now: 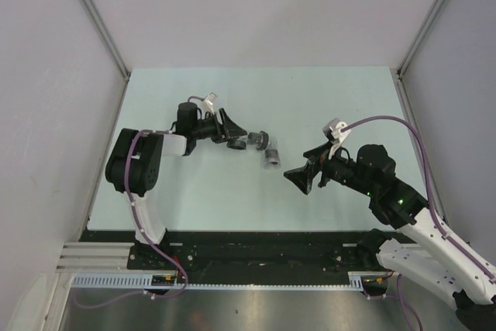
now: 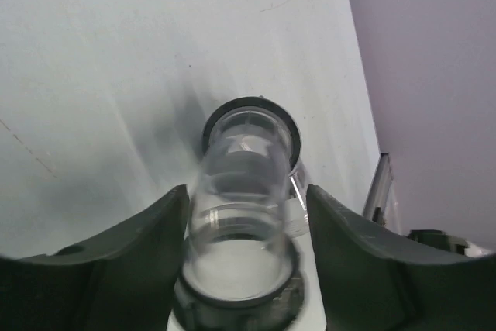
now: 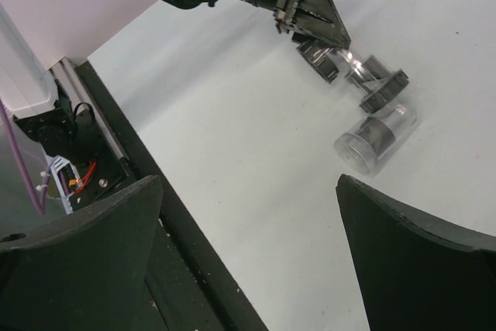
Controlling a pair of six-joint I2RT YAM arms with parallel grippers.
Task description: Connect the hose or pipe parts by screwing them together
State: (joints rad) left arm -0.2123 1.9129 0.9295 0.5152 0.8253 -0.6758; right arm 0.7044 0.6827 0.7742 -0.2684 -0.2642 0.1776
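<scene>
A clear tube part with a dark ring end (image 2: 248, 125) lies between my left gripper's (image 2: 246, 191) fingers. The jaws stand open, with a gap on the tube's right side, and the picture is blurred there. From above, this part (image 1: 256, 140) sits at the left gripper's (image 1: 237, 137) tips near the table's middle. A second short clear part with a threaded end (image 3: 377, 136) lies on the table just beside it, also visible from above (image 1: 271, 159). My right gripper (image 1: 298, 178) hovers to the right of both parts, wide open and empty (image 3: 248, 180).
The pale green table (image 1: 232, 199) is closed in by white walls with metal posts (image 1: 93, 13) at the back corners. A black strip (image 1: 256, 242) runs along the near edge by the arm bases. A purple cable (image 1: 418, 141) loops over the right arm.
</scene>
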